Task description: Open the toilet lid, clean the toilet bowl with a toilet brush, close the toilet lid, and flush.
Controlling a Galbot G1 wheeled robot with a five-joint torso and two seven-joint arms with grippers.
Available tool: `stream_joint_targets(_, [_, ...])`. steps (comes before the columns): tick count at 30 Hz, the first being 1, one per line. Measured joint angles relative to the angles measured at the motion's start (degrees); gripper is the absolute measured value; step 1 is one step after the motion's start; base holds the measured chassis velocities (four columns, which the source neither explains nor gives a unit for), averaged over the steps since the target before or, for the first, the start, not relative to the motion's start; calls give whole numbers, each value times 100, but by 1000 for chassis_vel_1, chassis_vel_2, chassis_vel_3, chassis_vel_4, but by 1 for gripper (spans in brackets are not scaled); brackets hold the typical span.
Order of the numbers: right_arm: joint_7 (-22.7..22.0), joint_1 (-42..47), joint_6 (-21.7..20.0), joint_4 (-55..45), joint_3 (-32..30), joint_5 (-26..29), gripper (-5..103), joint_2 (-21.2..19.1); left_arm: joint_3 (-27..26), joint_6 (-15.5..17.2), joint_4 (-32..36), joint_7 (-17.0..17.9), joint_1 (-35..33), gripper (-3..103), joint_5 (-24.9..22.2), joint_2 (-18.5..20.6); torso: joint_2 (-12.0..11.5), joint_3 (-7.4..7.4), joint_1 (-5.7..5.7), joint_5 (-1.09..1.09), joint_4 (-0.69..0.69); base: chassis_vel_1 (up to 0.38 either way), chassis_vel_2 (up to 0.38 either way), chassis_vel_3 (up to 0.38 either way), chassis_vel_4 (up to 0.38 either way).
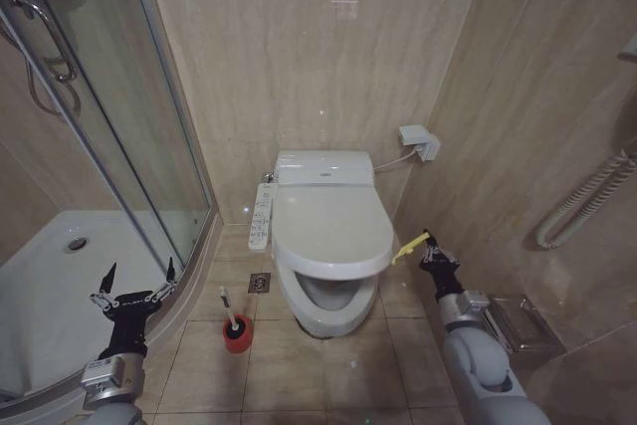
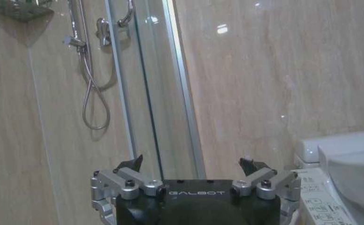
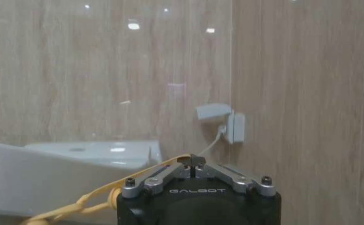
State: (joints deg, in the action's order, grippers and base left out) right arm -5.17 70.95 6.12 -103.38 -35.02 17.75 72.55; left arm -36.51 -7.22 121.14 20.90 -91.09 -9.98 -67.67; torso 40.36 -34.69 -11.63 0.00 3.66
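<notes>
Bare tiled floor (image 1: 199, 365) is being left free left of the white ceramic toilet bowl (image 1: 328, 311), interrupted by the red round toilet brush holder (image 1: 237, 335); the right side is being narrowed by the beige tiled wall (image 1: 518, 146).

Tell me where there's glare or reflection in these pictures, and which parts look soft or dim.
Head view: even light, a faint sheen on the toilet lid, reflections on the shower glass. Left wrist view: small bright ceiling-light spots on the wall tiles, and the whole picture looks soft. Right wrist view: similar light spots high on the tiles, dim overall, with the yellow tie blurred close to the lens.
</notes>
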Motion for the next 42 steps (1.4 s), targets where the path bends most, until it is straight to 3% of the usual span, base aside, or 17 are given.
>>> stream_joint_targets(11, [-348, -1156, -506, 281, 66, 388, 0, -265, -1, 0, 0, 1, 1, 100, 0, 0, 0, 0, 0, -3, -3, 0, 0, 0, 0])
stream_joint_targets(25, [-398, -2682, -467, 1758, 468, 444, 0, -354, 0, 0, 0, 0, -1, 100, 0, 0, 1, 1, 1, -2, 0, 0, 0, 0, 0])
stream_joint_targets(33, [-462, -3762, -415, 2769, 991, 351, 0, -287, 0, 0, 0, 0, 0, 100, 0, 0, 0, -1, -1, -1, 4, 0, 0, 0, 0])
stream_joint_targets(42, [-462, -4409, -360, 3452, 1339, 263, 0, -125, 0, 0, 0, 0, 0, 100, 0, 0, 0, -2, -2, 0, 5, 0, 0, 0, 0])
